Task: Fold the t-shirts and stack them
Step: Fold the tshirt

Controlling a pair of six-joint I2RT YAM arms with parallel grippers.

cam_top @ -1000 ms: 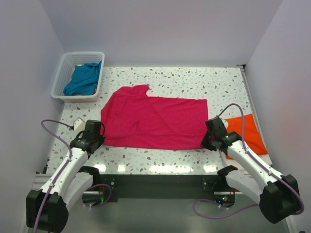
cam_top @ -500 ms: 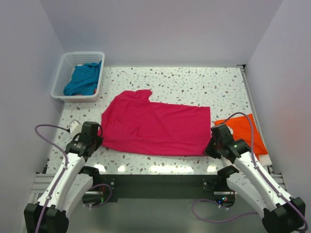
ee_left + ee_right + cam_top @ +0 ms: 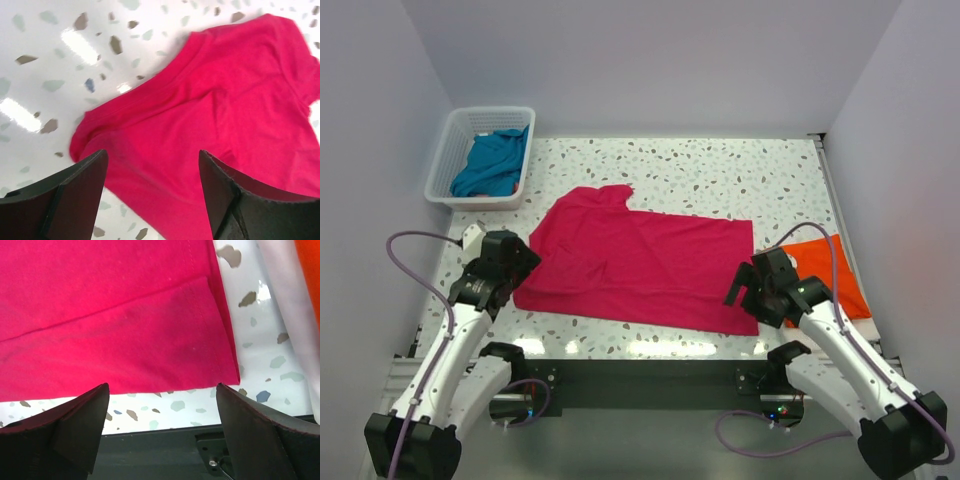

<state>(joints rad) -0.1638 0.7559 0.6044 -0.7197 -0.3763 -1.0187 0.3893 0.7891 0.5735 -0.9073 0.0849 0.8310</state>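
Lying spread on speckled white table (image 3: 720, 180), crimson-pink t-shirt (image 3: 640, 262), pale walls (image 3: 650, 60)

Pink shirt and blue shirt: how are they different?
The pink shirt is spread out flat; the blue shirt is crumpled in a heap. The pink shirt lies on the speckled table; the blue shirt sits inside the white basket. Both are plain soft cloth.

Plain pale lilac walls (image 3: 650, 60) close the table (image 3: 720, 170) in on three sides. Its glossy white top is speckled grey, with bright glare (image 3: 650, 347) along the near edge.
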